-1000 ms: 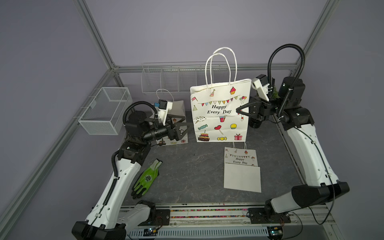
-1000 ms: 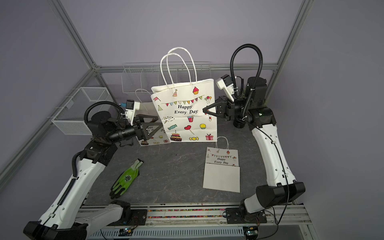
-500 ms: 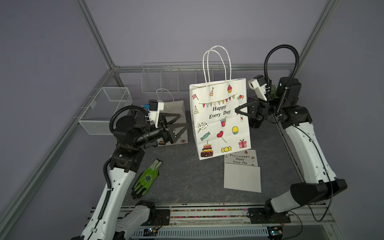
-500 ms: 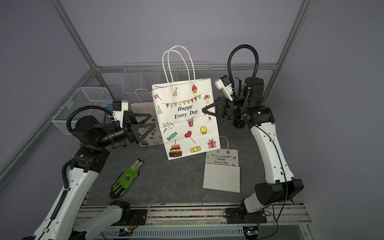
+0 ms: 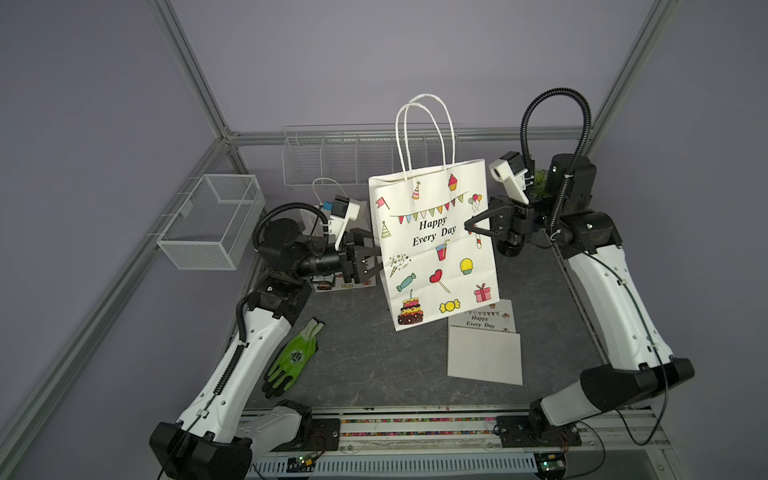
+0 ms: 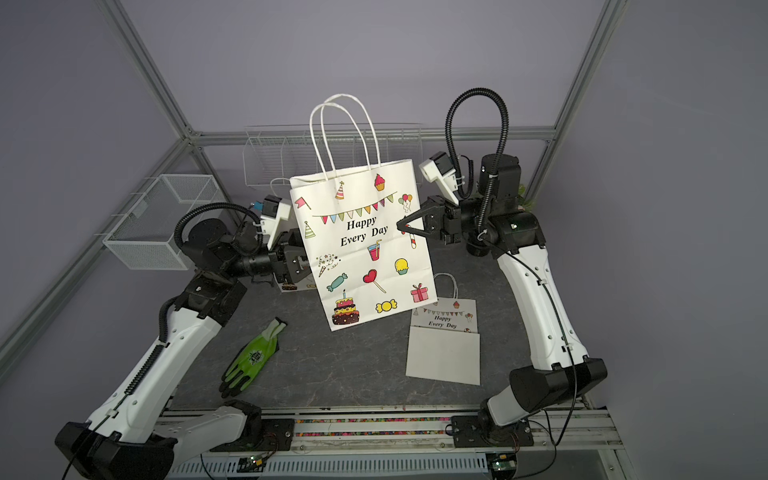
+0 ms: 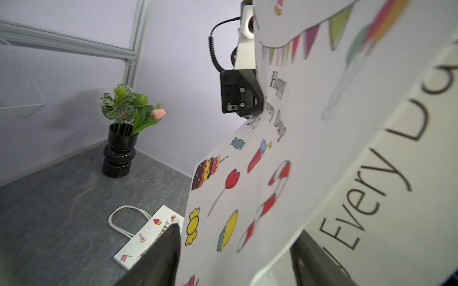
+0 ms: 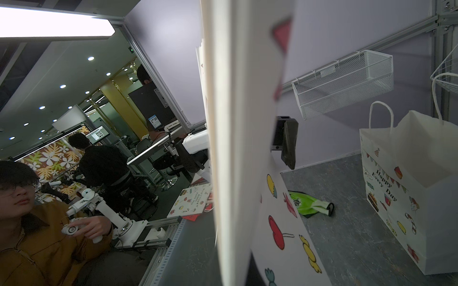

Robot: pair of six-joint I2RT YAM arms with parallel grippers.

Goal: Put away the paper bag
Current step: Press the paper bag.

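- In both top views the right claw (image 5: 471, 226) is clenched on one side edge of the paper bag (image 5: 432, 257), about halfway up. The bag hangs tilted from that pinch, handles up, its low corner well above the tabletop (image 5: 353, 374). Being held by one edge alone is likely why it leans.
- The left claw (image 5: 374, 262) sits at the bag's opposite edge, facing the right claw, jaws parted. I judge it is there to take the second edge, so the bag stays flat and steady for carrying.
- Below the right claw lies a folded bag (image 5: 484, 345), and a glove (image 5: 293, 357) lies beside the left claw's arm. Beyond both claws a wire rack (image 5: 332, 162) hangs on the back wall, a plausible home for the bag.
- Left wrist view: the fingers (image 7: 161, 257) stand on either side of the bag's edge with paper between them. The paper is too close and blurred to say whether the pads touch it.
- Right wrist view: the bag shows edge-on right at the claw, filling the middle. A second bag (image 8: 409, 198) stands open well beyond it.
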